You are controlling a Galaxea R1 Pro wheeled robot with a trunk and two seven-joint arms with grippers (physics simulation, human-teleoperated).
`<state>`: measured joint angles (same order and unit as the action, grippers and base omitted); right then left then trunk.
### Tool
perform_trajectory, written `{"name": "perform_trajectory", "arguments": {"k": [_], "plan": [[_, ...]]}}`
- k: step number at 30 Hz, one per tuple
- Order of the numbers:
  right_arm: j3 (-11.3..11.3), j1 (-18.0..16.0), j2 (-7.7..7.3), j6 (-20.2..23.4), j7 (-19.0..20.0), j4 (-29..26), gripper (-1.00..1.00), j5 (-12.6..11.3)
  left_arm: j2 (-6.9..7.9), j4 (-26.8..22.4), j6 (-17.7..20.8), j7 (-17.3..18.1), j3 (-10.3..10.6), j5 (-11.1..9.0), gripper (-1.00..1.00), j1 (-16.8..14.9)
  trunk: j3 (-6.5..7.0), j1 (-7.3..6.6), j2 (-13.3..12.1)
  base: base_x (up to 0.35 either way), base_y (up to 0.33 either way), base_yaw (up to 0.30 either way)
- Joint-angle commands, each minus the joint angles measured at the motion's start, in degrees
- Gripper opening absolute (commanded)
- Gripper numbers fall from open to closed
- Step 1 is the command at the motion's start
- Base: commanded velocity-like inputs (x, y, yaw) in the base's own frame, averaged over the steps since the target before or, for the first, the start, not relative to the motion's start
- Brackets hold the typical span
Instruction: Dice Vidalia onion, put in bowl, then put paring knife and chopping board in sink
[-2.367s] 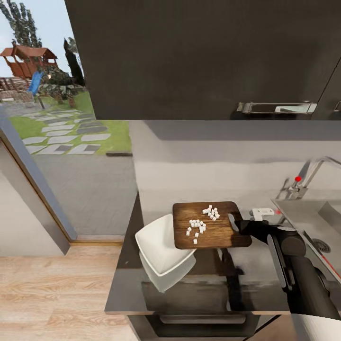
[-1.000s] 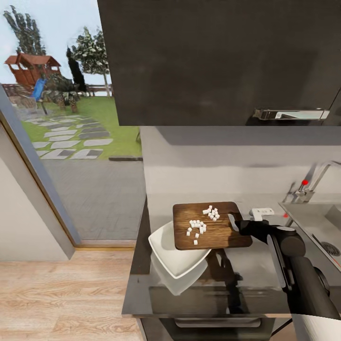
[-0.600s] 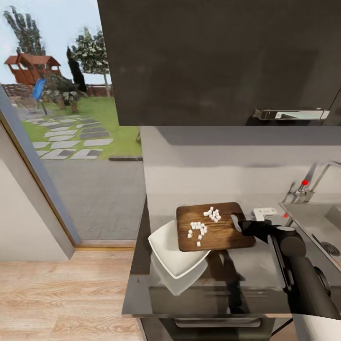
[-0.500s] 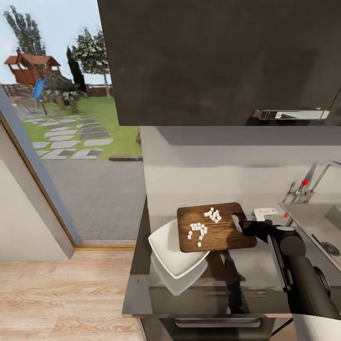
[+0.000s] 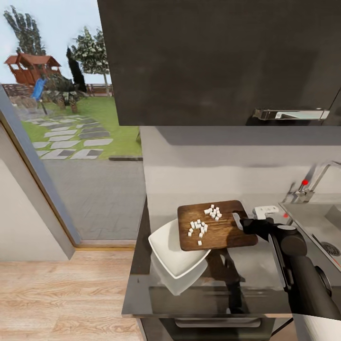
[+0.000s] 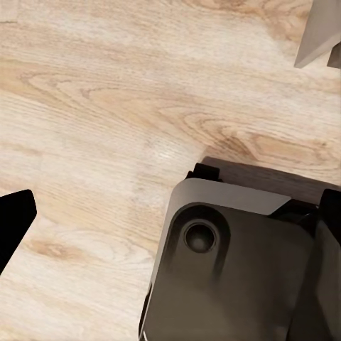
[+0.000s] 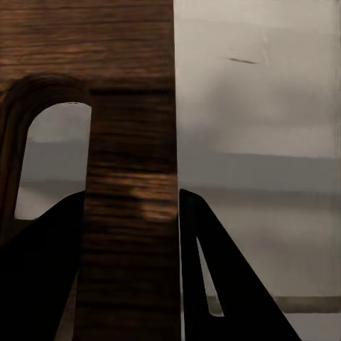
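The brown chopping board (image 5: 222, 234) hangs just above the dark countertop (image 5: 255, 284), its left edge over the white bowl (image 5: 173, 253). Several tiny white cubes of diced onion (image 5: 204, 222) lie on the board. My right gripper (image 5: 240, 222) is shut on the board's right end by the handle hole. In the right wrist view its dark fingers (image 7: 227, 284) clamp the wooden strip beside the slot (image 7: 50, 156). The steel sink (image 5: 310, 222) and chrome tap (image 5: 308, 182) sit at the right. I cannot make out the paring knife. A black fingertip (image 6: 14, 220) of my left gripper hangs over the floor.
A black wall cabinet (image 5: 222, 61) with a steel handle (image 5: 290, 113) hangs over the counter. A small white object (image 5: 264, 210) lies beside the sink. At the left a glass door opens onto a garden (image 5: 71, 118). Pale wood floor (image 5: 61, 293) lies below, with my dark base (image 6: 234, 263) on it.
The view swung left at first. Since then my right gripper has drawn the board slightly right and up, tilting it a little; the cubes stay on it and the bowl has not moved.
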<state>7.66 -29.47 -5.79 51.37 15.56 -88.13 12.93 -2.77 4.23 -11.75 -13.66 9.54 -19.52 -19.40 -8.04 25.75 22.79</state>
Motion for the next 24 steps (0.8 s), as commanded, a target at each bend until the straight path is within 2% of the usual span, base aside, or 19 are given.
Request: {"name": "perform_trajectory", "arguments": {"k": [1,4,7,10,24], "plan": [[0.0,-0.1,-0.01,0.5,0.6,-0.3,-1.00,0.5,-0.05,0.2,-0.4,0.0,0.5,-0.4,1.00,-0.1,-0.12,0.04,0.1,0.000,0.000,0.000],[-0.5,-0.1,-0.01,2.1,0.6,-0.7,-1.00,0.5,-0.05,0.2,-0.4,0.0,0.5,-0.4,1.00,-0.1,-0.12,0.04,0.1,0.000,0.000,0.000],[-3.2,-0.1,-0.01,2.7,0.5,-0.8,-1.00,0.6,-0.05,0.2,-0.4,0.0,0.5,-0.4,1.00,-0.1,-0.12,0.04,0.1,0.000,0.000,0.000],[-4.4,-0.1,-0.01,2.8,0.5,-0.9,-1.00,0.7,-0.05,0.2,-0.4,0.0,0.5,-0.4,1.00,-0.1,-0.12,0.04,0.1,0.000,0.000,0.000],[-4.7,-0.4,0.08,2.9,0.4,-1.9,-1.00,0.8,-0.05,0.3,-0.4,0.0,0.5,-0.4,1.00,-0.1,-0.12,0.04,0.1,0.000,0.000,0.000]]}}
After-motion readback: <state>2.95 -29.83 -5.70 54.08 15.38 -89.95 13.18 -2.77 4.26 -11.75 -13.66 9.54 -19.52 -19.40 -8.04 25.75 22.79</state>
